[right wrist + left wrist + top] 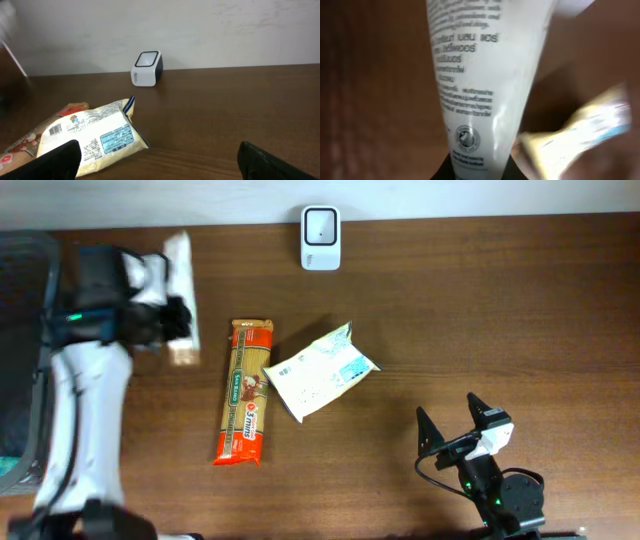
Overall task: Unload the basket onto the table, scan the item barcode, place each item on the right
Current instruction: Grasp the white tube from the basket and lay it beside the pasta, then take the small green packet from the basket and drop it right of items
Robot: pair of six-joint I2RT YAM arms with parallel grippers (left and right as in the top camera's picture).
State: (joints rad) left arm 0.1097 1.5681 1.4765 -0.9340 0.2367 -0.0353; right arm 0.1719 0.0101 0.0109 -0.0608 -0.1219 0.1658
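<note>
showing one tube (pixel 181 262), one pasta pack (pixel 245 392), one pouch (pixel 320 370), one scanner (pixel 321 238).

The overhead camera looks straight down on the table (pixel 500 330) from well above. The left wrist camera sits very close to a white tube (pixel 480 90), which fills the middle of its blurred frame; it probably faces downward. The right wrist camera sits low, facing across the table toward the wall (pixel 200 30). It shares the scanner (pixel 321 238) and pale packet (pixel 320 370) with the overhead view.
</note>
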